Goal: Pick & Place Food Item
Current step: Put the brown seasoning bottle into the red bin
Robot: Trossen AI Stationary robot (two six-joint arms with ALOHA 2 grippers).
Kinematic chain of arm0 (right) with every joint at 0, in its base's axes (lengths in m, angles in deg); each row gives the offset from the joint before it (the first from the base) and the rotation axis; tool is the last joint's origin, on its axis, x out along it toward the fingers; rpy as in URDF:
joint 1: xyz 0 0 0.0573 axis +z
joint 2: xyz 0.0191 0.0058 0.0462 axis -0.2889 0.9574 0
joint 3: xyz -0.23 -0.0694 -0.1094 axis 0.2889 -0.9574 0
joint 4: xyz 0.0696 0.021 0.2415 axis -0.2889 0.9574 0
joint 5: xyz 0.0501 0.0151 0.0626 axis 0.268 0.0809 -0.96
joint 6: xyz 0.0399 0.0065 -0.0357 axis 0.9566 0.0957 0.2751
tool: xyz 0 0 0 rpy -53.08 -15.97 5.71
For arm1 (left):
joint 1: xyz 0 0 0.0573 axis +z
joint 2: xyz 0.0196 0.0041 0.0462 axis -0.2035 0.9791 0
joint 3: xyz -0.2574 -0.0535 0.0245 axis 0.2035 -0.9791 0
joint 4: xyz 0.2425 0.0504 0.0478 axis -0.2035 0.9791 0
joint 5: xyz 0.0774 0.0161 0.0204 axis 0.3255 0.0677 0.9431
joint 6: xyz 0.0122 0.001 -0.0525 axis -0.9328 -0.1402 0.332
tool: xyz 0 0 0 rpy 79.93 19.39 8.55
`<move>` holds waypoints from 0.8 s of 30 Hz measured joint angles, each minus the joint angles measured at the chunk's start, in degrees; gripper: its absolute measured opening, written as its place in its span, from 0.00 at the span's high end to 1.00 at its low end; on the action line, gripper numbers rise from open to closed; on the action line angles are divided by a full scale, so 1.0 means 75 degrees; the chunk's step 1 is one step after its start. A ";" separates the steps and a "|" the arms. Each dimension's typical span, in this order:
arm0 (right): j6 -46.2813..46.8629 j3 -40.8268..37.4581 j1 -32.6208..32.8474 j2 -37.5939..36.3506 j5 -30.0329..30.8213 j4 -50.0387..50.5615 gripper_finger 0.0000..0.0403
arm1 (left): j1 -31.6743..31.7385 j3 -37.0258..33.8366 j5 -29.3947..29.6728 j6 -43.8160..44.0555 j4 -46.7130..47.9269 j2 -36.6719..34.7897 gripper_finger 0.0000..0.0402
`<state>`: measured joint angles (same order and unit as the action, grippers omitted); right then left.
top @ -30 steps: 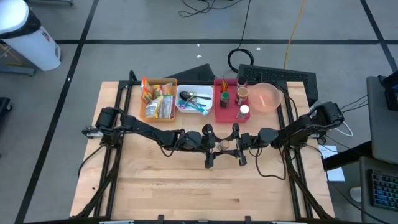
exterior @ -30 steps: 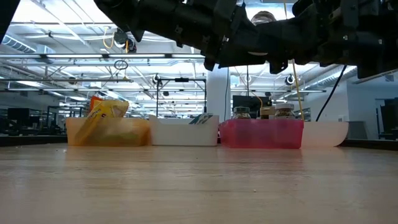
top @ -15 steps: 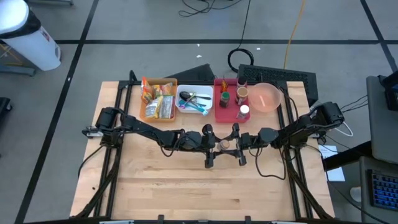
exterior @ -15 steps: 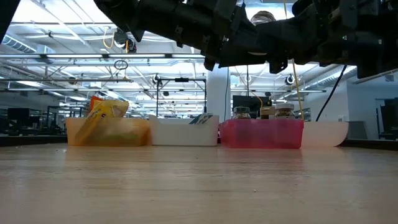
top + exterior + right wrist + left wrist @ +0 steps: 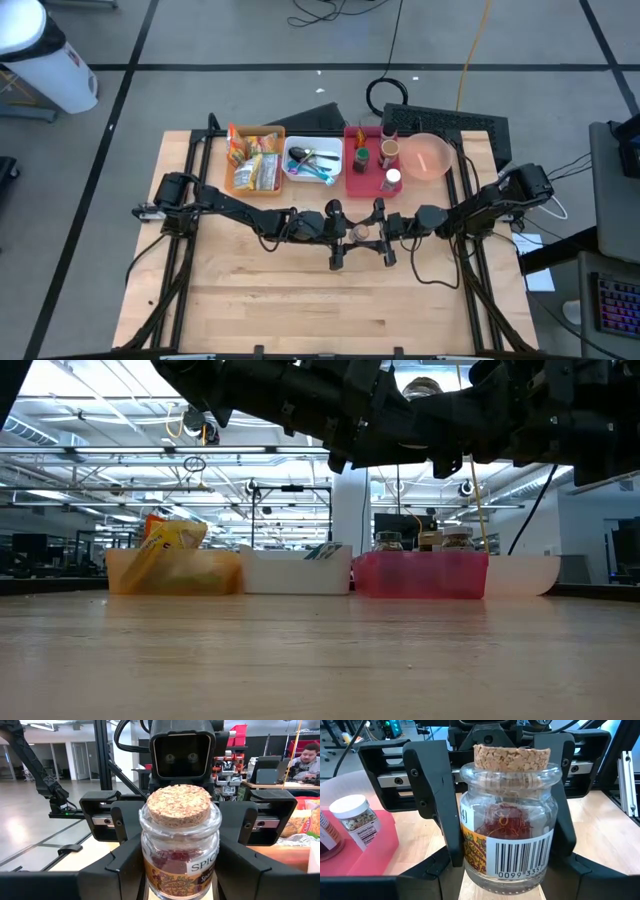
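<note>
Nothing moved: left pincer (image 5: 343, 232) and right pincer (image 5: 377, 231) both grip spice jar (image 5: 361, 232).

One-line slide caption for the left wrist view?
Cork-stoppered glass spice jar of red threads held between both grippers above the wooden table, beside a pink tray.

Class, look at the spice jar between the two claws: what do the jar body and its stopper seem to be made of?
Jar body: apparently clear glass, glossy, contents showing through; clear plastic is possible. Stopper: cork, by its tan, speckled, matte grain.
</note>
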<state>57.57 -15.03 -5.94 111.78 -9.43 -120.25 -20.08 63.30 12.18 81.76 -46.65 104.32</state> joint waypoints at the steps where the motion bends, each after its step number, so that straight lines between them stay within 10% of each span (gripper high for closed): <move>1: 0.0029 0.0000 0.0000 0.0000 0.0006 0.0000 0.48 | 0.0000 0.0000 0.0000 0.0003 0.0002 0.0000 0.46; 24: 0.0126 0.0003 0.0000 0.0006 0.0009 -0.0093 0.35 | 0.0009 0.0003 0.0013 0.0001 0.0028 -0.0003 0.46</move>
<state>58.51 -15.01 -5.94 111.83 -9.37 -120.95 -20.02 63.32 12.28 81.76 -46.44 104.30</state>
